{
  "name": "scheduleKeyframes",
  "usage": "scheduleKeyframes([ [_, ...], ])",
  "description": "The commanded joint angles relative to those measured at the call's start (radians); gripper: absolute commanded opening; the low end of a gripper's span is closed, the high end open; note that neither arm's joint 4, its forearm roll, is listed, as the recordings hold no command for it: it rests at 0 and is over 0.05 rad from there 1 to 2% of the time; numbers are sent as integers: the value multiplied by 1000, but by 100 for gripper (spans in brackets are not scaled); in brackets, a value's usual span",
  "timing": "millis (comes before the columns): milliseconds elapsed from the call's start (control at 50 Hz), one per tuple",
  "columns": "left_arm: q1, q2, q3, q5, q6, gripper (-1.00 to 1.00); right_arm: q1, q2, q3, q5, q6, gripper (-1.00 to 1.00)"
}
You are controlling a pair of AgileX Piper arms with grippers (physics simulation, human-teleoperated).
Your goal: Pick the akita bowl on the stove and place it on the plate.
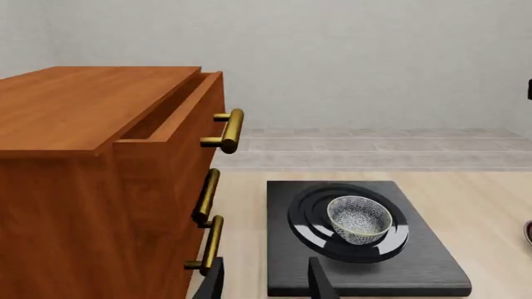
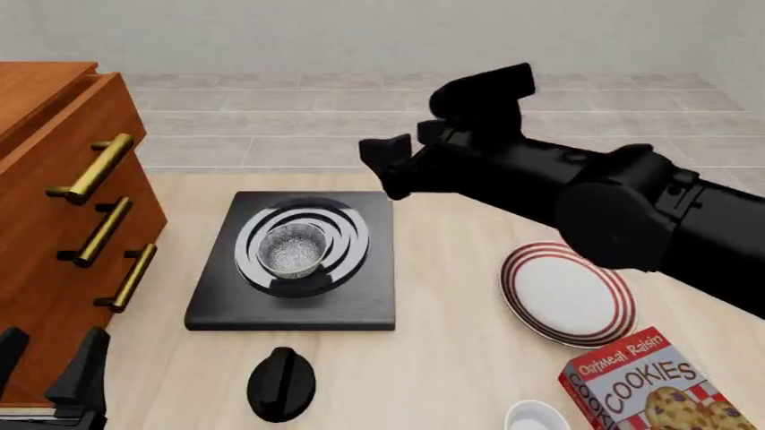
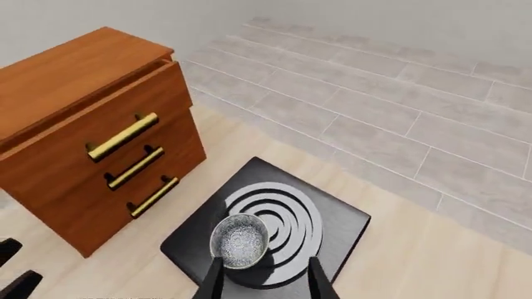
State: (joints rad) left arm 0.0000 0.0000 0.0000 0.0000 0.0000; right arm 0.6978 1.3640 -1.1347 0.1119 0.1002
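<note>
Right fingers (image 3: 320,280) spread above akita bowl (image 3: 240,240) (mid-stove (image 3: 341,224)), plate (image 2: 562,296) apart

You can see the little akita bowl (image 2: 292,249) sitting upright on the black stove (image 2: 296,261), and the red-striped plate (image 2: 567,292) lies well apart.

The pale wooden table (image 2: 454,358) carried a brown drawer cabinet (image 2: 60,224) at its left edge. Just beside it lay the stove (image 2: 358,305), nearer the far edge. A black knob (image 2: 281,383) sat toward the near edge. The plate (image 2: 564,296) rested toward the right, with a cookie box (image 2: 646,385) and a white bowl (image 2: 536,418) at the near edge.
</note>
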Motion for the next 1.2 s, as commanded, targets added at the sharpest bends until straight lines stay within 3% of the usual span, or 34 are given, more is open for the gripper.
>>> scheduleKeyframes([
  [20,0,0,0,0,0,100,58,148,-168,100,46,100],
  [180,0,0,0,0,0,100,55,222,-233,119,91,100],
  [320,0,0,0,0,0,100,74,276,-285,152,61,100],
  [620,0,0,0,0,0,100,38,377,-375,179,67,100],
  [1200,0,0,0,0,0,100,-11,485,-346,73,124,100],
])
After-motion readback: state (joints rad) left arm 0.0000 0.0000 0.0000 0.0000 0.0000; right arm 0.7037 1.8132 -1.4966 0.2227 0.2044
